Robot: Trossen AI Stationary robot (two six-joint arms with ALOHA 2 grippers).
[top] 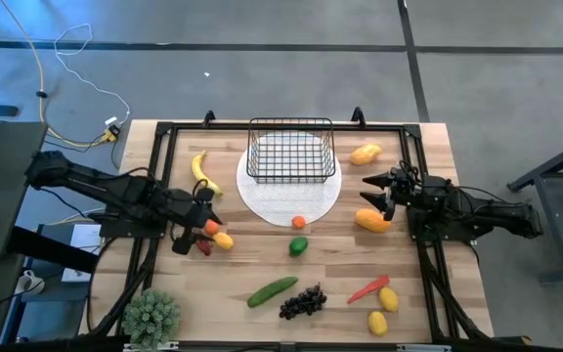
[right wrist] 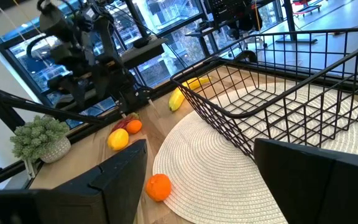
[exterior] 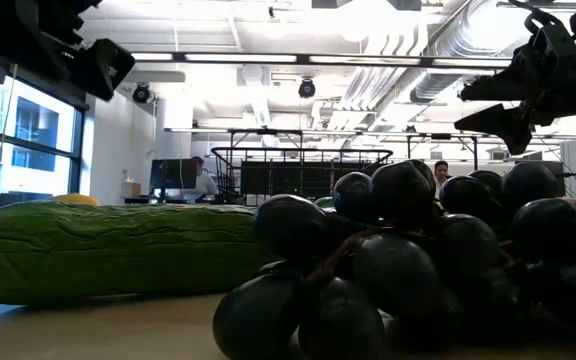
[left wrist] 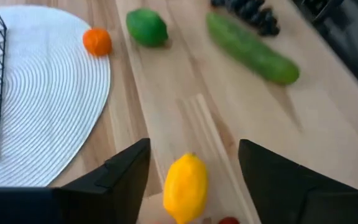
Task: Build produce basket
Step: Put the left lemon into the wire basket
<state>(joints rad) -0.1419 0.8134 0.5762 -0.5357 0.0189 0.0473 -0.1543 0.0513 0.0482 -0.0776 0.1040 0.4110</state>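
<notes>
While both arms are held well above the worktop (top: 262, 264), neither pair of jaws has hold of anything. The left gripper (top: 195, 233) is spread wide, and a lemon (left wrist: 185, 186) lies on the wood below its two fingers (left wrist: 114, 180), untouched, with a small orange (top: 211, 226) and a red chili (top: 203, 246) just beside them. Ahead of those jaws lie a lime (left wrist: 146, 27), another orange (left wrist: 97, 42) on the edge of the white round mat (left wrist: 42, 93), a cucumber (left wrist: 252, 48) and dark grapes (left wrist: 247, 11). The right gripper (top: 377, 194) is also wide open, hanging above a mango (top: 372, 221). Beyond its jaws stands the basket (right wrist: 278, 102), empty, on the mat, midway between the two grippers; a banana (top: 200, 170) lies near the basket on the left gripper's side, and a second mango (top: 365, 154) on the right gripper's.
</notes>
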